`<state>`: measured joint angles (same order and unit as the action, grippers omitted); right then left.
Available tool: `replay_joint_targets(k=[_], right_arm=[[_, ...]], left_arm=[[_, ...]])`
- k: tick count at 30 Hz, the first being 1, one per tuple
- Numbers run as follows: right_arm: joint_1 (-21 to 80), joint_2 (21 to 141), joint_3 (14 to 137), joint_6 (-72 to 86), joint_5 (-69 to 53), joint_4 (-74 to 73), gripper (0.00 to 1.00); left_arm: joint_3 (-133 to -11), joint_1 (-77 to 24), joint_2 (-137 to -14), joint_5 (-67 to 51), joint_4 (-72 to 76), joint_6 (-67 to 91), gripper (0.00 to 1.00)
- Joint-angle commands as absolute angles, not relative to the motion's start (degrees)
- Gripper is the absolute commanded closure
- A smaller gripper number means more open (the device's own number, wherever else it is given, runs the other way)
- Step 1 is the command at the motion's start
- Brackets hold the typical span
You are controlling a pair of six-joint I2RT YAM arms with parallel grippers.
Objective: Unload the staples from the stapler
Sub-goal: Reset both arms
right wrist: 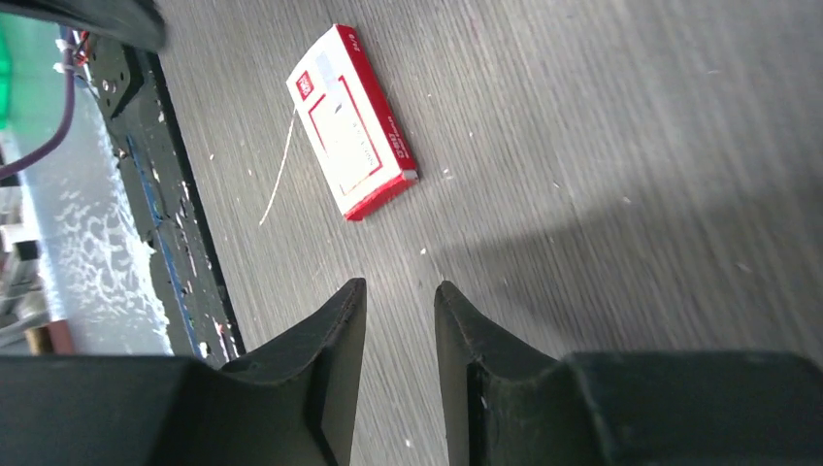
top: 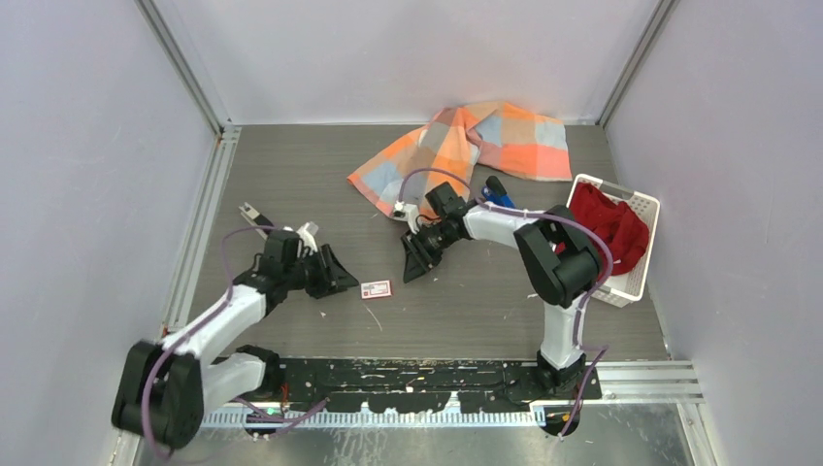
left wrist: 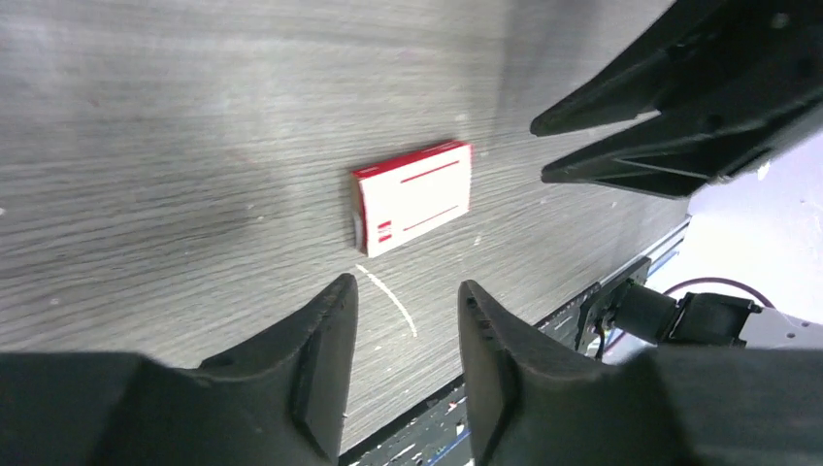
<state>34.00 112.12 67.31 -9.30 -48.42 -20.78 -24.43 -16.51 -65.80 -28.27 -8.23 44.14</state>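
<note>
A blue thing that looks like the stapler (top: pixel 497 190) lies by the cloth's edge, partly behind my right forearm. A small white-and-red packet that looks like a box of staples can be made out in every view. My left gripper (top: pixel 347 282) (left wrist: pixel 403 283) hangs low over the table, open and empty, just left of the small white-and-red packet (top: pixel 376 289) (left wrist: pixel 413 197). My right gripper (top: pixel 413 271) (right wrist: pixel 400 283) is also open a little with nothing between its fingers, just right of the same packet (right wrist: pixel 351 120). The two grippers face each other across it.
An orange-and-blue checked cloth (top: pixel 466 146) lies at the back. A white basket (top: pixel 645 209) holding red fabric (top: pixel 611 228) stands at the right. A small silver-and-dark object (top: pixel 254 216) lies at the left. A thin white strand (left wrist: pixel 388 301) lies by the packet.
</note>
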Motion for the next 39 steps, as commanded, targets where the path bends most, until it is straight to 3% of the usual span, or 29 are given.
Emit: replay_joint_targets(k=[1, 4, 7, 9, 12, 13, 15, 19, 26, 29, 39], right_arm=[[33.72, 102.81, 71.43, -21.22, -43.76, -28.54, 0.61], [33.31, 96.22, 71.86, -25.74, -38.09, -29.73, 0.58], [31.36, 86.91, 70.31, -29.31, -32.28, -28.56, 0.46], [29.03, 79.97, 68.72, -31.62, -29.82, -27.2, 0.35], [24.97, 70.63, 65.15, -33.03, -26.57, -22.71, 0.06], [23.7, 67.09, 64.4, -32.92, -25.85, -21.09, 0.0], [21.09, 63.78, 65.03, -29.47, -24.47, -18.86, 0.0], [17.4, 64.02, 75.41, -13.7, -18.9, -22.52, 0.0], [15.61, 62.27, 83.88, -5.34, -26.92, -25.63, 0.0], [15.62, 61.17, 84.74, 3.23, -20.2, -24.08, 0.0], [15.43, 57.54, 85.52, 3.41, -15.83, -26.41, 0.0]], left_arm=[[-29.59, -16.2, -53.21, -22.37, -16.64, 40.62, 0.51], [-33.87, -16.25, -47.03, -21.81, -21.68, 38.79, 0.34], [-38.73, -16.09, -43.08, -22.42, -24.82, 36.76, 0.22], [-41.8, -16.16, -40.95, -22.47, -25.88, 35.81, 0.17], [-46.19, -16.09, -38.07, -22.3, -25.86, 34.85, 0.09], [-47.63, -16.08, -36.9, -22.1, -25.89, 34.4, 0.06], [-50.89, -16.14, -35.78, -20.75, -27.02, 33.5, 0.0], [-59.4, -16.15, -35.7, -17.45, -31.65, 31.16, 0.01], [-71.25, -16.08, -36.58, -16.93, -37.49, 27.07, 0.01], [-74.54, -16.09, -36.65, -16.16, -39.59, 25.63, 0.01], [-76.75, -16.18, -35.99, -16.41, -41.31, 24.61, 0.0]])
